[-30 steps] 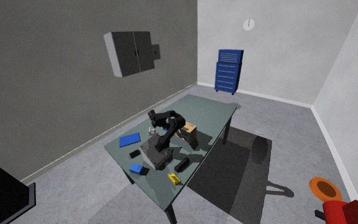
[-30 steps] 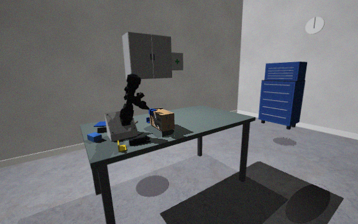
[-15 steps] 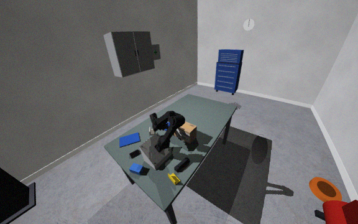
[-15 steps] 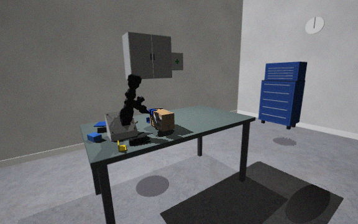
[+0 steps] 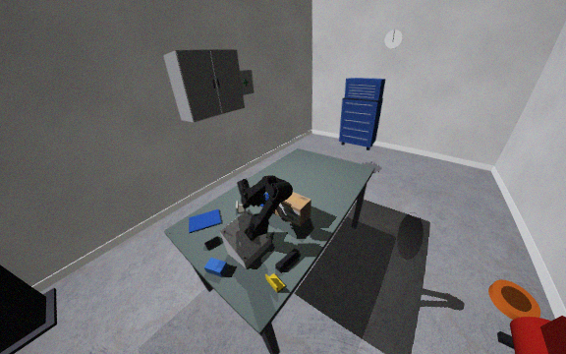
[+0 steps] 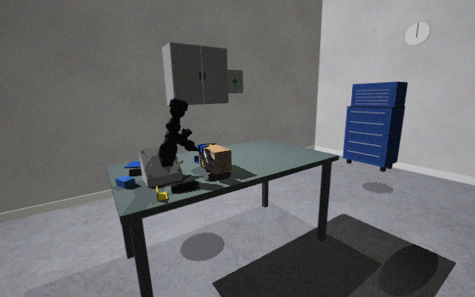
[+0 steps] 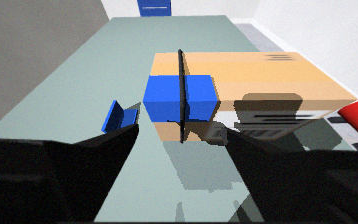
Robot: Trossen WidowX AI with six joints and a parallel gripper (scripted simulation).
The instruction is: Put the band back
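Note:
The tan carton [image 5: 302,198] [image 6: 223,160] [image 7: 260,70] stands on the table. A blue corner guard [image 7: 200,92] [image 6: 202,147] sits over its near top edge, at the left end in the wrist view. The thin black band [image 7: 181,97] passes over the guard near its middle and runs down the near face; its far top end stands slightly proud of the carton. My gripper [image 7: 180,129] is open and empty, low in front of the near face, its fingertips on either side of the band's lower part. Whether a fingertip touches the carton cannot be told. The band's far side is hidden.
A loose blue bracket [image 7: 122,120] [image 6: 196,159] lies left of the carton. A pale bracket [image 5: 240,207] and a blue plate [image 5: 205,220] lie beside the robot base. A blue block [image 5: 215,266], a yellow bracket [image 5: 275,282] and a black block [image 5: 288,260] lie around the base.

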